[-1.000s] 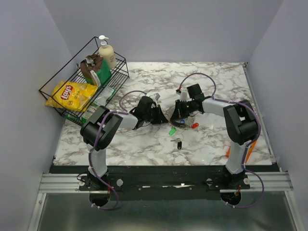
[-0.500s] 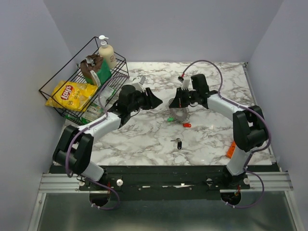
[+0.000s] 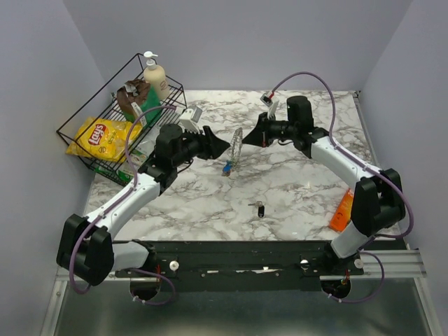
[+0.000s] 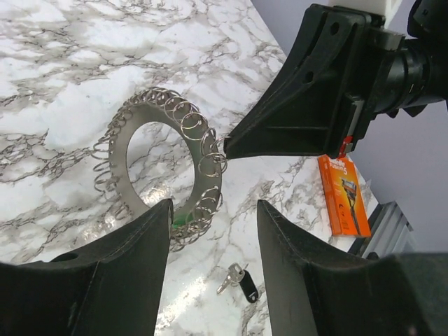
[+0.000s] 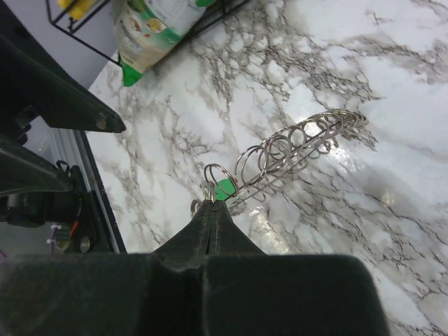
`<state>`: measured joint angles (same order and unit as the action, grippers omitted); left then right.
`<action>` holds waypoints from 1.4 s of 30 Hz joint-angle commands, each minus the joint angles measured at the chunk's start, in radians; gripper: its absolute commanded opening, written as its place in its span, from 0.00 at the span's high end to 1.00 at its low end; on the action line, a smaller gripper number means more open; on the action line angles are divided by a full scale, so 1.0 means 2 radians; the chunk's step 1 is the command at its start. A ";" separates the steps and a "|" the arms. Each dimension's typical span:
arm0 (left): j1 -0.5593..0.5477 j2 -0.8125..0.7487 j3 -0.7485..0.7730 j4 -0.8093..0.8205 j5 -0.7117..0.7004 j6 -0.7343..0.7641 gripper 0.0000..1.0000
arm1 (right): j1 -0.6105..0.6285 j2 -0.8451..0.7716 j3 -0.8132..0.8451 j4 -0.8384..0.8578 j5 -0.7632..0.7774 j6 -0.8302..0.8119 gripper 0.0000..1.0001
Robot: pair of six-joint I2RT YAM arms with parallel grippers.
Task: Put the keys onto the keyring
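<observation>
The keyring (image 3: pixel 236 147) is a flat silvery hoop edged with small wire rings, hanging upright above the table's middle. My right gripper (image 3: pixel 246 139) is shut on one of those small rings, its tips (image 5: pixel 213 204) pinched together. A green key head (image 5: pixel 225 189) hangs at the hoop, and a blue key (image 3: pixel 227 169) dangles below it. A black key (image 3: pixel 260 208) lies on the marble, apart from both grippers. My left gripper (image 3: pixel 222 145) is open just left of the hoop, holding nothing. In the left wrist view the keyring (image 4: pixel 164 164) sits beyond my fingers (image 4: pixel 140 266), with the black key (image 4: pixel 238 278) below.
A wire basket (image 3: pixel 77 136) with snack bags and a pump bottle stands at the back left. An orange box (image 3: pixel 341 210) lies by the right arm's base, also in the left wrist view as the orange box (image 4: pixel 343 196). Grey walls close in three sides.
The right gripper has lifted the keyring off the table and carried it back and left. The left gripper has opened and let go, its arm stretching farther out. Green and red keys have left the marble.
</observation>
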<state>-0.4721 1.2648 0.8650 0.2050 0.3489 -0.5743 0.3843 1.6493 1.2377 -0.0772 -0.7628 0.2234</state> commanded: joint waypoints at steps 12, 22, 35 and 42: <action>0.002 -0.094 -0.046 0.058 0.093 0.036 0.47 | 0.036 -0.093 -0.074 0.135 -0.113 -0.023 0.99; 0.003 -0.131 -0.072 0.114 0.127 0.016 0.54 | 0.039 -0.152 -0.135 0.239 -0.145 0.034 0.99; 0.003 -0.128 -0.085 0.158 0.148 -0.001 0.59 | 0.038 -0.138 -0.172 0.312 -0.139 0.065 0.99; 0.003 -0.132 -0.106 0.122 0.096 0.016 0.61 | 0.039 -0.064 -0.155 0.320 -0.131 0.085 0.99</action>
<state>-0.4721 1.0111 0.6811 0.4862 0.6155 -0.5686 0.4572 1.4532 0.9058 0.5041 -1.0302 0.3676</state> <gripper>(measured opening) 0.405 0.013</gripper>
